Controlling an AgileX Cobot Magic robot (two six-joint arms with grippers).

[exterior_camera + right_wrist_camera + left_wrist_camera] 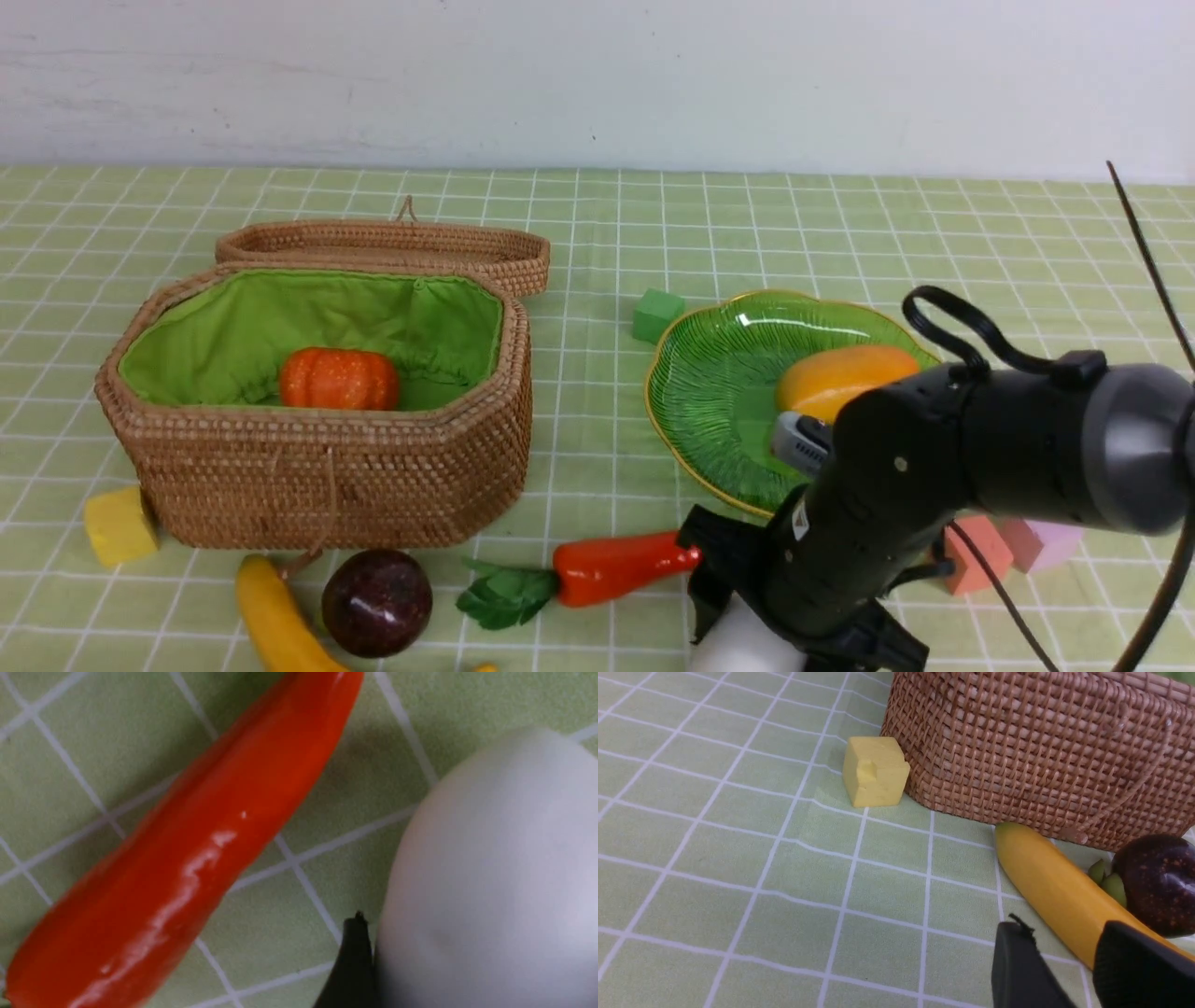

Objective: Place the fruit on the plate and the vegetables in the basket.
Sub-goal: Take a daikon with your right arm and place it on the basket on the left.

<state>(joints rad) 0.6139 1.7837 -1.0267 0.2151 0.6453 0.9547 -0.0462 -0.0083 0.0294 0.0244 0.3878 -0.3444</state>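
Basically, R gripper [369, 961] is right at the white oblong veg [495, 882], one finger alongside; can't tell if it's clamped or loose. Veg's long axis runs roughly w/ that finger, L arm farther off. Wicker basket [327, 476] lies fwd-left, past the carrot [616, 567].

Toy pieces by kind, as far as I can see
Three fruits — mango [826, 378], banana [280, 616], dark ball [377, 603]; three vegetables — pumpkin [338, 379], carrot [621, 567], white oblong [747, 642]; four foam cubes [121, 525]; one basket [327, 476]; one plate [719, 411].
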